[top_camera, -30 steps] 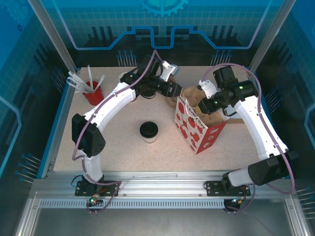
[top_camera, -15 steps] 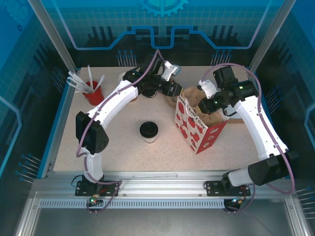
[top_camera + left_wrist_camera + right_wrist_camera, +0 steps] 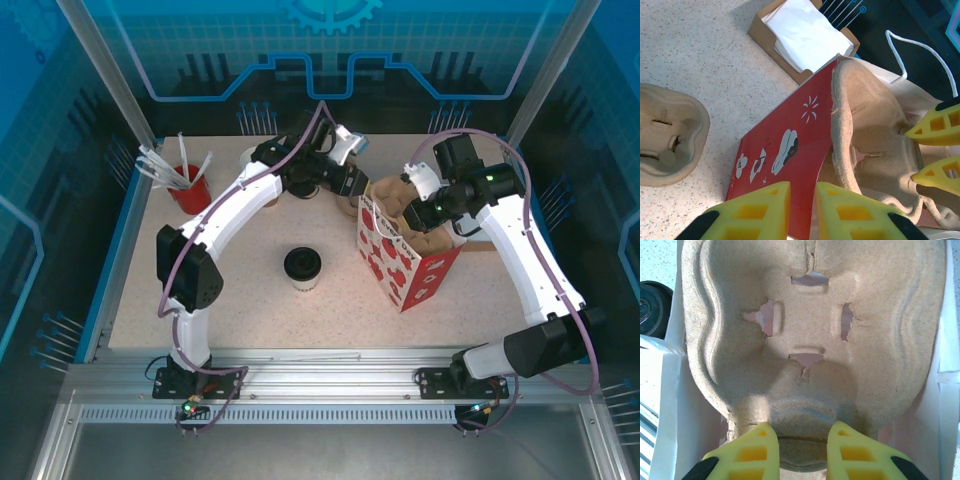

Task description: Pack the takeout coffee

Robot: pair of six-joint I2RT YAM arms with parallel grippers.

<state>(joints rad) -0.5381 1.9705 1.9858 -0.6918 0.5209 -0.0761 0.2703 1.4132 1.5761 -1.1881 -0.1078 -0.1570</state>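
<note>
The takeout coffee point(image 3: 302, 267), a short pale cup with a black lid, stands alone in the middle of the table, left of the strawberry-print bag point(image 3: 405, 265). My left gripper point(image 3: 360, 190) is at the bag's far left rim. In the left wrist view, the bag's red wall point(image 3: 790, 135) sits between the nearly closed yellow fingers of my left gripper point(image 3: 801, 186). My right gripper point(image 3: 802, 427) is shut on the middle of a brown pulp cup carrier point(image 3: 810, 330) set in the bag's mouth point(image 3: 875, 125).
A red cup of white stirrers point(image 3: 187, 185) stands at the back left. A second pulp carrier point(image 3: 665, 135) lies on the table beside the bag. A cardboard box of white napkins point(image 3: 800, 35) sits beyond the bag. Blue walls ring the table.
My left gripper's fingers have closed in on the bag's wall, and the left arm's elbow has shifted slightly. The right arm, carrier and coffee have stayed put.
</note>
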